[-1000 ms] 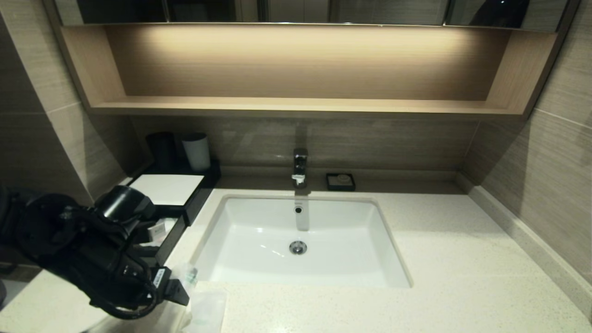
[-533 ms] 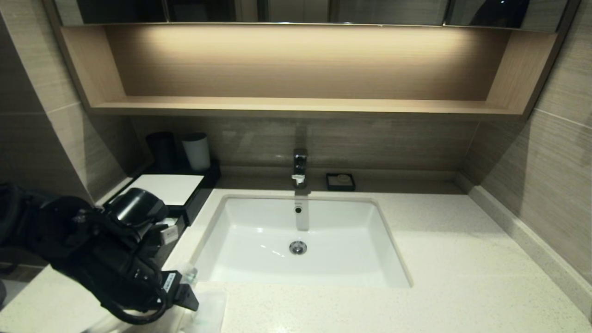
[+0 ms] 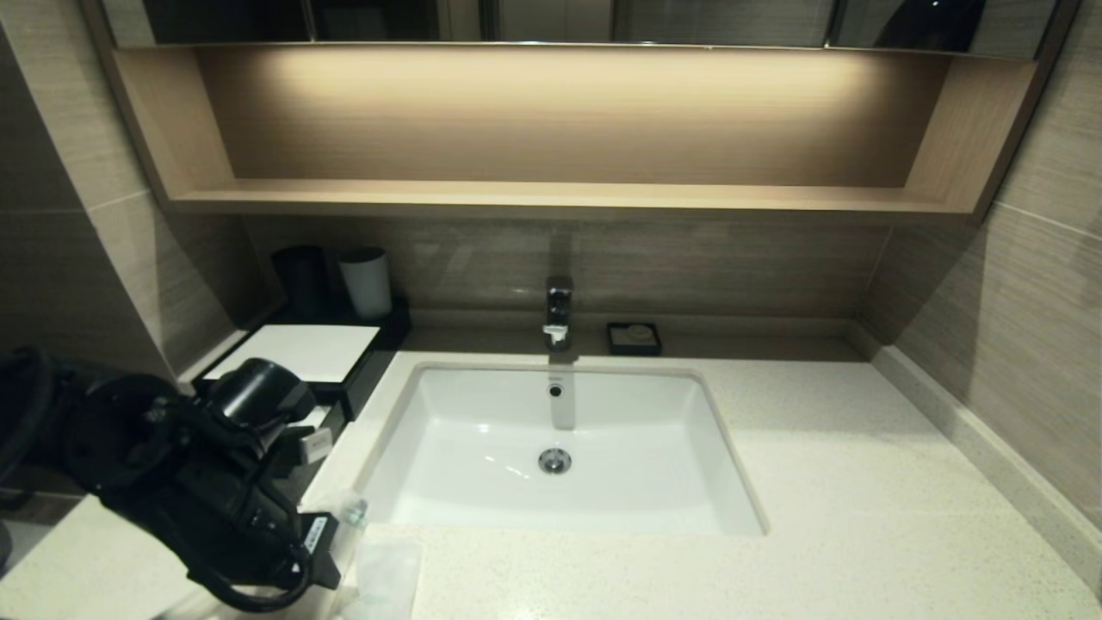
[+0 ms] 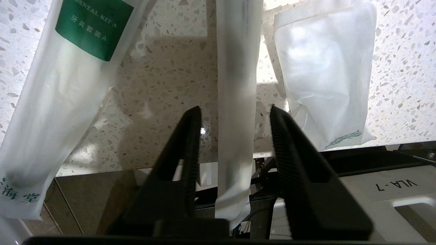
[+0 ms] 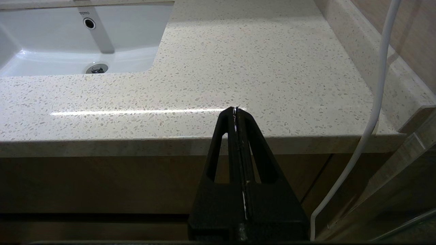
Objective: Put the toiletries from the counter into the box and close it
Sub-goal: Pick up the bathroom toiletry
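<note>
the left gripper (image 4: 231, 112) is being held low over the surface (image 4: 163, 78), fingers partly open around the thin packet (image 4: 235, 61) but not yet pressing it, likely so it can be pinched. the green label packet (image 4: 68, 78) and the small white packet (image 4: 323, 75) are lying beside it, seen clearly only by the left wrist. the box (image 3: 297, 351) is being shown only by the head. the right gripper (image 5: 236, 110) is being kept closed and empty by the surface edge.

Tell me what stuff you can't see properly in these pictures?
- Head view: the box drawer's contents, hidden behind the left arm.
- Left wrist view: the slim packet between the left gripper fingers; contents blurred.
- Green-label packet: top end cut off by the picture's edge.
</note>
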Controlling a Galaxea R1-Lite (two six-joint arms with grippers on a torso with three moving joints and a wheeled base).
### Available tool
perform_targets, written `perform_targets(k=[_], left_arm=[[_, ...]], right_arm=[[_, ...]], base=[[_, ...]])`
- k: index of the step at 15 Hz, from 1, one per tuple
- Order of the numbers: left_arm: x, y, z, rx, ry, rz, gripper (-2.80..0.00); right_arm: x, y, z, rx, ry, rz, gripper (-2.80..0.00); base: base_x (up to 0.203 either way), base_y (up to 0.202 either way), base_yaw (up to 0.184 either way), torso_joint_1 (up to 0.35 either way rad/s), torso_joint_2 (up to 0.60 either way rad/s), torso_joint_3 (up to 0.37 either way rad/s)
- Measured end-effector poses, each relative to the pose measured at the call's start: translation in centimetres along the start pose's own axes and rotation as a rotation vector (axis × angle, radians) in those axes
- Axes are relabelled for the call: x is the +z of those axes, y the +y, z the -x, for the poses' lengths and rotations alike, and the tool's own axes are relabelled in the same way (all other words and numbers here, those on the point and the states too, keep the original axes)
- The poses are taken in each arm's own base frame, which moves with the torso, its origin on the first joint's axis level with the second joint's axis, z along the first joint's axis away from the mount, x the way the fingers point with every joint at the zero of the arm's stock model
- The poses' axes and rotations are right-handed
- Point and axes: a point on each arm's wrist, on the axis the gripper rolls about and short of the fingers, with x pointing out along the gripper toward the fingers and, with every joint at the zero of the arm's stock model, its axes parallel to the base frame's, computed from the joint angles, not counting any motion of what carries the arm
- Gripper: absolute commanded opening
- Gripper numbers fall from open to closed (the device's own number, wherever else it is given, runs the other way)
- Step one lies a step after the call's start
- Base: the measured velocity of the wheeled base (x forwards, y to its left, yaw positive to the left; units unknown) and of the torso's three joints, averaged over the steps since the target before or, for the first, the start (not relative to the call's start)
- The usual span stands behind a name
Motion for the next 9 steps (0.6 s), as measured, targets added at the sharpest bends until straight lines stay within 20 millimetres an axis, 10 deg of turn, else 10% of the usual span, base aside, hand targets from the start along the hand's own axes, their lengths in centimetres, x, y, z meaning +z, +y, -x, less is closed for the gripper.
perform_targets(k=[9], left_arm=[[0.6, -0.3, 1.4, -0.002, -0.06, 0.006, -2.8]], right_arm=[[0.0, 0.0, 0.0, 0.001, 0.0, 0.0, -2.8]], base=[[0.0, 0.0, 0.0, 0.0, 0.0, 0.0]])
